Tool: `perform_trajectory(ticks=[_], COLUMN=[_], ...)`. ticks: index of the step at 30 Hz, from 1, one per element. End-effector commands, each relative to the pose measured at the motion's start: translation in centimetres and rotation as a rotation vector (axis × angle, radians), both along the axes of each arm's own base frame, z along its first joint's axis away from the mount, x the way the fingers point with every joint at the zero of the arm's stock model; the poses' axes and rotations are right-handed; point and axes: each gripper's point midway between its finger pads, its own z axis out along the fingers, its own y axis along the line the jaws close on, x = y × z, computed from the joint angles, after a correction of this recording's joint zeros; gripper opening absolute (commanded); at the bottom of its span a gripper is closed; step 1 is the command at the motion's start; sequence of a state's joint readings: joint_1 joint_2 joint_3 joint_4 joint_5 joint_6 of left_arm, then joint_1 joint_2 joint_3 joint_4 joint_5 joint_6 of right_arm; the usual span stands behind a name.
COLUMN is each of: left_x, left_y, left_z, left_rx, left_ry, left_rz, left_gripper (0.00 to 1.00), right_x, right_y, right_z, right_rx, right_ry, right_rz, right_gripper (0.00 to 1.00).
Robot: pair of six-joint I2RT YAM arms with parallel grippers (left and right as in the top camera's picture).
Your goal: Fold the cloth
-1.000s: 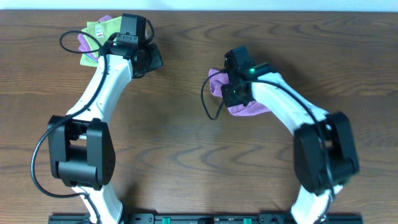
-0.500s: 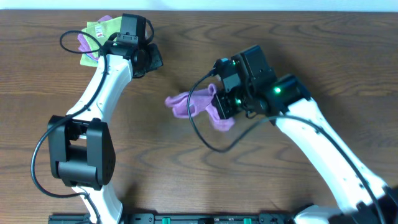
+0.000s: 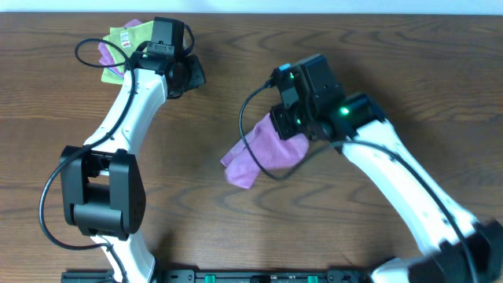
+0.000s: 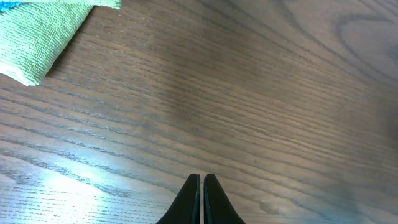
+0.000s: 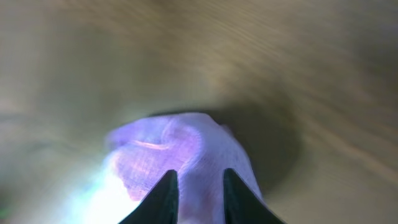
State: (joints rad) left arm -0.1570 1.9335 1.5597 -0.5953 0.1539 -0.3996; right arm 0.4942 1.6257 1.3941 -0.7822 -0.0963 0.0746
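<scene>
RIGHT ARM, MID-TABLE: The right gripper [image 5: 200, 194] hangs over the middle of the table [image 3: 196, 204]. Its jaws are narrowly parted and the cloth [image 5: 177, 146] shows lilac in the gap. The wrist view is smeared, and we cannot tell whether any fabric is caught between the fingertips [image 5: 161, 199].

From overhead, we see the cloth as a crumpled tongue running from under the right wrist toward the front-left. Its lower end is on the wood and it is nowhere near flat. We judge the step in hand to be laying it out, with no fold made yet.

To do that well, we would let go low, so the fabric settles instead of dropping in a heap. We would then take one corner or edge and draw it along the wood until the square opens. A soft, fuzzy towel like this is likely to cling to itself and bunch if pushed. We would want every edge in sight before pairing corners.

Far to the left, the left gripper [image 4: 202, 198] is pressed shut on nothing, above bare wood. It is near a green cloth [image 4: 40, 34] in the back-left pile, well apart from the work. It could pin one edge once the towel lies flat.
</scene>
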Motion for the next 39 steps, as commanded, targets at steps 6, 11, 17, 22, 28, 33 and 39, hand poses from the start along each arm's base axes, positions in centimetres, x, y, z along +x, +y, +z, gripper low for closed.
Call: perform_trajectory(ticks=[6, 11, 17, 22, 28, 33, 39], left_x=[0.3, 0.2, 0.0, -0.4, -0.9, -1.1, -1.5], left_y=[0.2, -0.1, -0.6, -0.9, -1.4, -1.4, -1.4], left_z=[1.9, 2.0, 2.0, 1.9, 1.8, 1.6, 1.4], left_rx=[-0.014, -0.030, -0.054, -0.068, -0.083, -0.083, -0.081], left_ry=[-0.039, -0.037, -0.031, -0.012, 0.001, 0.012, 0.029], left_rz=[0.012, 0.002, -0.017, -0.028, -0.072, -0.075, -0.075], left_gripper=[0.06, 0.06, 0.15, 0.24, 0.53, 0.84, 0.94], right_x=[8.9, 10.7, 9.6, 9.2, 8.6, 8.8, 9.1], right_y=[-7.8, -10.5, -9.9, -9.1, -8.7, -8.5, -8.0], right_z=[-5.5, -4.9, -6.7, -9.2, -12.8, -13.9, -13.9], right_rx=[-0.140, -0.121, -0.027, 0.058, 0.101, 0.112, 0.138], right_ry=[-0.068, -0.112, -0.005, 0.079, 0.178, 0.191, 0.181], right_rz=[-0.259, -0.306, -0.194, -0.138, -0.118, -0.112, -0.099], right_gripper=[0.01, 0.29, 0.45, 0.56, 0.60, 0.59, 0.55])
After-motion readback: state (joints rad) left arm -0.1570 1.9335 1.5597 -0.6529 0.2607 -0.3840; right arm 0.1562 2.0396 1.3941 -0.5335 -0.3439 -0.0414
